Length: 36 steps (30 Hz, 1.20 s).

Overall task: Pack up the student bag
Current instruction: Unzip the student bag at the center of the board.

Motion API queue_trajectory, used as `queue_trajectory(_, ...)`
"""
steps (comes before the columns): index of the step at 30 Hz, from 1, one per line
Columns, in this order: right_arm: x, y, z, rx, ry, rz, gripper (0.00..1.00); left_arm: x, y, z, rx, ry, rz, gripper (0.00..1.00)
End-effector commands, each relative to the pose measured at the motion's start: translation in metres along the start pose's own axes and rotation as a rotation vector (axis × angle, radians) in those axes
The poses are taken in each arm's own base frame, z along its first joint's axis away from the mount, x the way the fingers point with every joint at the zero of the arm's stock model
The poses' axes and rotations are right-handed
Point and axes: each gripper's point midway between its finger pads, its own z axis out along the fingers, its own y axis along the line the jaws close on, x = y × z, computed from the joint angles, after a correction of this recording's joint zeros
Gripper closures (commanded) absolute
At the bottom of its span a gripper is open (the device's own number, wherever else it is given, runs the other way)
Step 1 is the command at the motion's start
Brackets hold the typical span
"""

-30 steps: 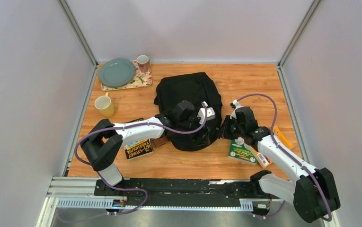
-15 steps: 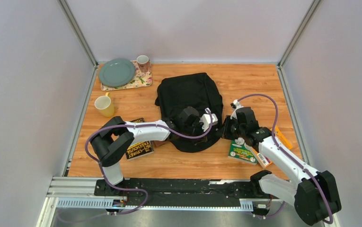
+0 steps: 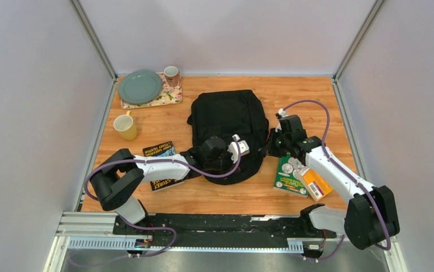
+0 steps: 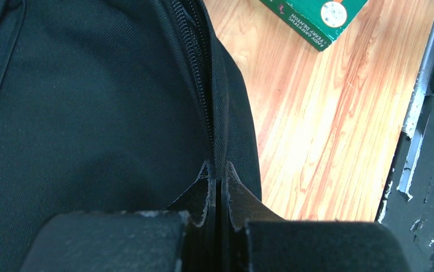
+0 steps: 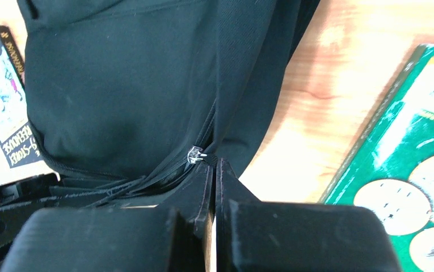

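1. the student bag [image 3: 226,119] lies flat in the middle of the bench [image 3: 311,102], between the two arms, with its near end toward their bases.
2. the left tool [image 4: 218,170] is down on the near end of the bag. its fingertips are pressed together on a thin ridge of black fabric that runs beside the zip [image 4: 194,68].
3. the right tool [image 5: 215,164] is at the bag's right edge. its fingertips are pinched together on the zip's black pull tab, right next to the small metal slider.
4. from above, both wrists crowd the near part of the bag, the left arm reaching in from the left and the right arm from the right.
5. a green book [image 3: 288,177] lies on the bench just right of the bag, near the right arm, with an orange item [image 3: 316,182] beside it.
6. a dark book [image 3: 159,150] lies left of the bag, partly under the left arm.
7. a yellow mug [image 3: 125,126] stands further left.
8. in the far left corner a floral tray [image 3: 166,97] carries a green plate [image 3: 139,86], with a small mug [image 3: 171,72] at its far right corner.
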Motion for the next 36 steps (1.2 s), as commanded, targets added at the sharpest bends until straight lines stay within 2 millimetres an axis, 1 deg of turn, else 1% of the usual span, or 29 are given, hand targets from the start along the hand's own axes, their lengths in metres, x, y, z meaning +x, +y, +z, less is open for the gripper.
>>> queue_trajectory(1,-0.061,-0.015,-0.007,0.110,-0.167,-0.022,1.00,0.045,-0.002,-0.013,-0.020,0.125,-0.065,1.00)
queue_trajectory(2,-0.066,-0.015,-0.008,0.123,-0.173,-0.028,1.00,0.045,-0.002,-0.014,-0.020,0.121,-0.065,1.00)
queue_trajectory(4,-0.073,-0.025,-0.006,0.162,-0.177,-0.015,1.00,0.048,-0.003,-0.016,-0.022,0.122,-0.070,1.00)
queue_trajectory(5,-0.082,-0.023,-0.009,0.157,-0.194,-0.013,1.00,0.048,-0.004,-0.016,-0.021,0.116,-0.072,1.00)
queue_trajectory(6,-0.085,-0.025,-0.008,0.165,-0.195,-0.014,1.00,0.047,-0.004,-0.018,-0.022,0.112,-0.072,1.00)
queue_trajectory(8,-0.090,-0.029,-0.002,0.180,-0.189,-0.006,1.00,0.047,-0.005,-0.019,-0.020,0.107,-0.074,1.00)
queue_trajectory(9,-0.097,-0.029,-0.002,0.180,-0.202,-0.002,1.00,0.046,-0.006,-0.019,-0.017,0.105,-0.074,1.00)
queue_trajectory(10,-0.099,-0.033,0.003,0.187,-0.196,0.007,1.00,0.046,-0.006,-0.019,-0.015,0.104,-0.076,1.00)
queue_trajectory(15,-0.117,-0.033,0.011,0.169,-0.223,0.039,1.00,0.037,-0.011,-0.018,0.011,0.078,-0.088,1.00)
queue_trajectory(20,-0.136,-0.037,0.012,0.176,-0.273,0.082,1.00,0.030,-0.017,-0.015,0.045,0.064,-0.108,1.00)
queue_trajectory(21,-0.138,-0.039,0.012,0.180,-0.279,0.090,1.00,0.026,-0.017,-0.013,0.047,0.057,-0.116,0.98)
queue_trajectory(22,-0.140,-0.042,0.012,0.183,-0.283,0.099,1.00,0.024,-0.017,-0.013,0.048,0.055,-0.124,0.86)
queue_trajectory(23,-0.143,-0.042,0.011,0.178,-0.291,0.107,1.00,0.022,-0.016,-0.013,0.040,0.050,-0.129,0.80)
queue_trajectory(25,-0.144,-0.043,0.012,0.168,-0.282,0.116,1.00,0.016,-0.015,-0.012,0.033,0.041,-0.140,0.70)
queue_trajectory(27,-0.145,-0.042,0.012,0.163,-0.279,0.106,1.00,0.009,-0.014,-0.013,0.028,0.028,-0.147,0.63)
queue_trajectory(28,-0.144,-0.041,0.012,0.157,-0.272,0.104,1.00,0.009,-0.013,-0.014,0.024,0.033,-0.151,0.57)
queue_trajectory(30,-0.138,-0.038,0.013,0.133,-0.253,0.103,0.99,0.003,-0.014,-0.016,0.021,0.026,-0.155,0.48)
queue_trajectory(32,-0.129,-0.038,0.014,0.128,-0.221,0.098,0.92,-0.001,-0.013,-0.020,0.010,0.016,-0.156,0.46)
queue_trajectory(33,-0.126,-0.040,0.014,0.134,-0.214,0.104,0.78,-0.005,-0.012,-0.022,0.005,0.005,-0.155,0.43)
queue_trajectory(34,-0.122,-0.041,0.014,0.137,-0.203,0.107,0.69,-0.007,-0.011,-0.025,-0.004,0.003,-0.156,0.41)
queue_trajectory(35,-0.119,-0.041,0.013,0.136,-0.200,0.106,0.61,-0.017,-0.012,-0.030,-0.008,-0.020,-0.148,0.40)
queue_trajectory(36,-0.118,-0.042,0.011,0.136,-0.205,0.114,0.52,-0.020,-0.011,-0.034,-0.014,-0.028,-0.144,0.39)
